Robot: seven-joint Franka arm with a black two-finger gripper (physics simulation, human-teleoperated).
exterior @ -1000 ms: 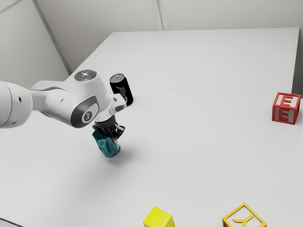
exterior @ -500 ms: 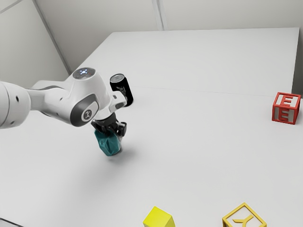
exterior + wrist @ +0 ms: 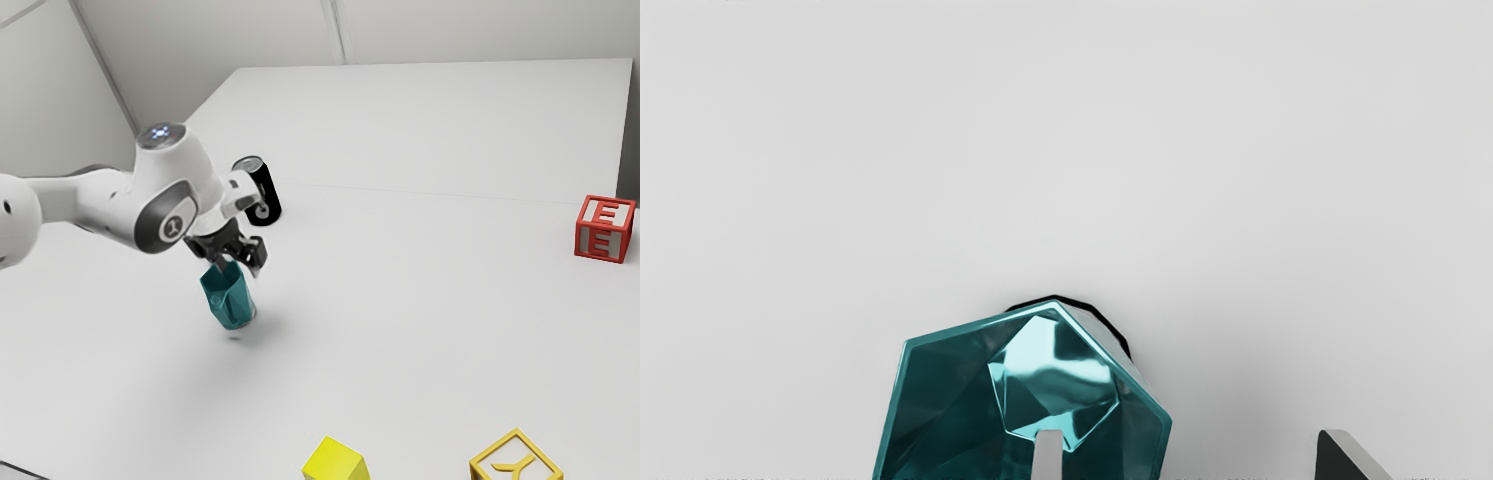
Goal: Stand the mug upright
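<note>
The teal faceted mug (image 3: 229,300) has its base down at the table and its mouth up toward the gripper (image 3: 240,267); I cannot tell whether it stands fully level. My fingers are wide apart at the mug's top, one over the mouth and the other beyond the rim. Looking down in the wrist view, I see into the hollow mug (image 3: 940,400), with a dark edge of its base past the rim. The gripper (image 3: 1198,453) has one fingertip in front of the mug's opening and the other outside it, apart from the wall.
A black can (image 3: 262,195) stands behind the hand. On the white table (image 3: 430,270) are a red letter block (image 3: 604,229) at the exterior view's right, and a yellow cube (image 3: 336,462) and a yellow-framed block (image 3: 515,465) at the near edge.
My hand has risen and shifted toward the exterior view's left, uncovering more of the mug's top. The mug has turned slightly since the earliest frame and has stayed nearly in place.
</note>
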